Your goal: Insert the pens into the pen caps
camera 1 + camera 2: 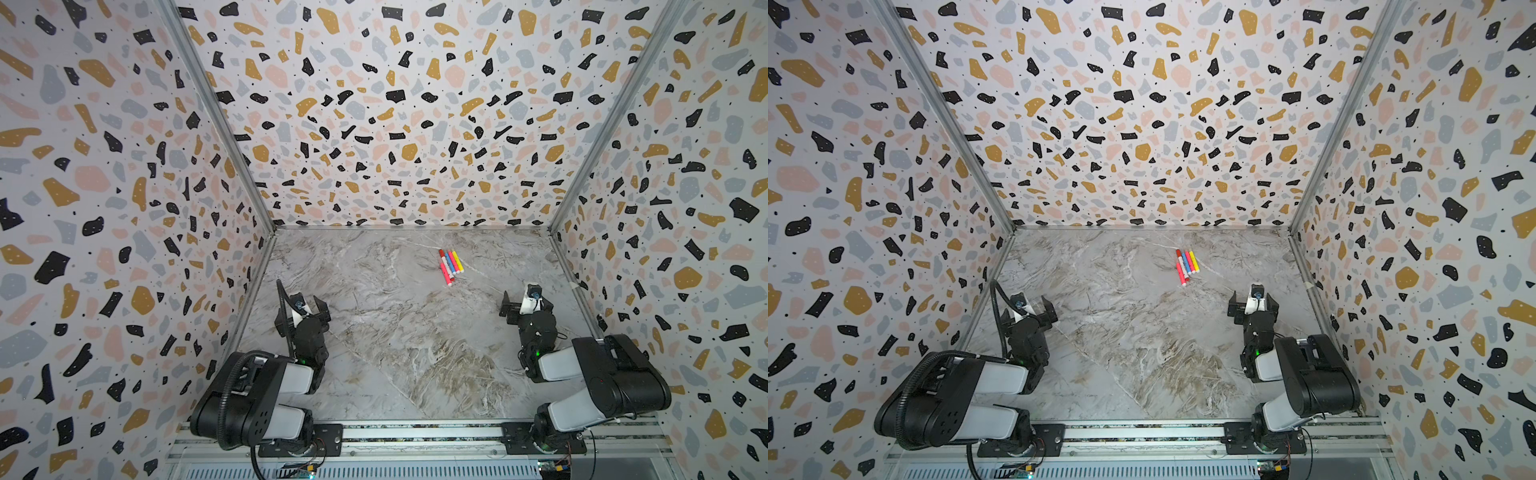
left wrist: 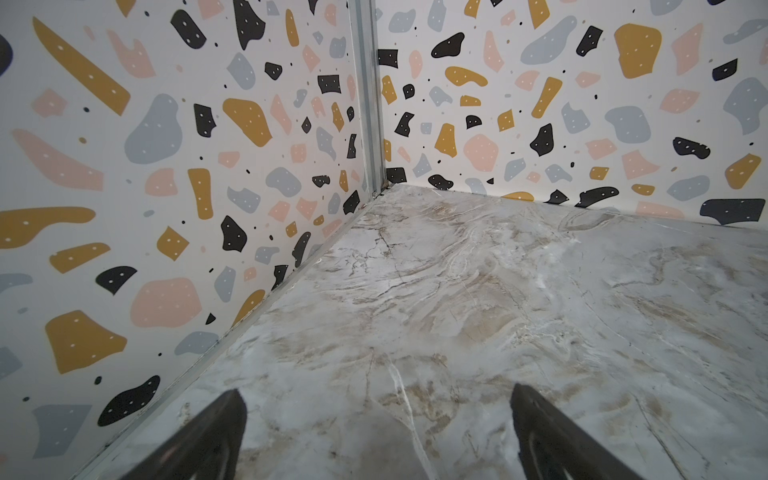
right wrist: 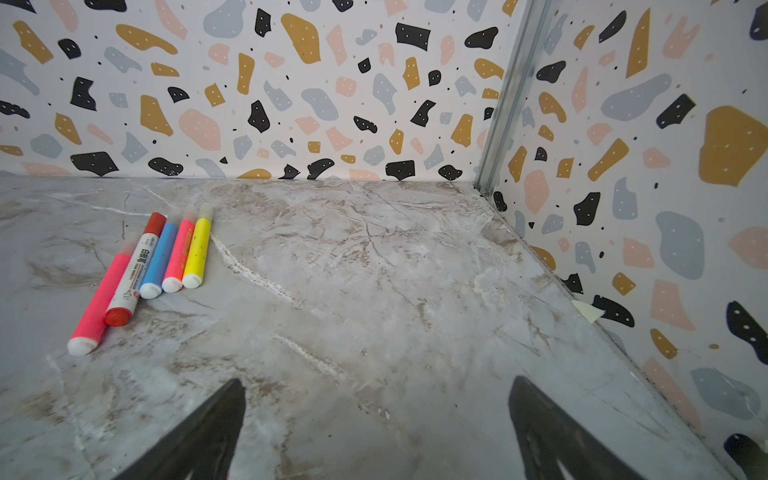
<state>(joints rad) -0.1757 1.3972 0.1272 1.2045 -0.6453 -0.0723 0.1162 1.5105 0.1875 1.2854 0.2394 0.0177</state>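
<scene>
While both my arms sit folded at the near edge of the table [image 1: 395,353], my left end effector [image 2: 378,397] stands spread wide. Its two dark fingers [image 2: 208,436] are well apart, with only bare marbled surface between them, and it has hold of nothing. It faces the far left corner, where the patterned walls [image 2: 166,166] meet. My right end effector [image 3: 376,386] is spread just as wide and is also empty, facing the back wall [image 3: 291,83].

The pens [image 1: 449,266] lie flat in a tight row toward the back of the table, right of the middle. They are nearer my right end effector than my left and well apart from both. In both top views the row runs from the right: a yellow pen [image 3: 197,253], a pink-red pen [image 3: 178,257], a blue pen [image 3: 158,259], a white-barrelled pen [image 3: 133,274] with dark print, and a second pink-red pen [image 3: 99,297]. Neighbours lie side by side, touching or very nearly so. The last pen is set further toward me than the others.

The white-barrelled pen carries a red pen cap [image 3: 156,224] on its far end, and its near end is red too. The far ends of the other four look pale and frosted. I cannot tell whether those are clear caps.
</scene>
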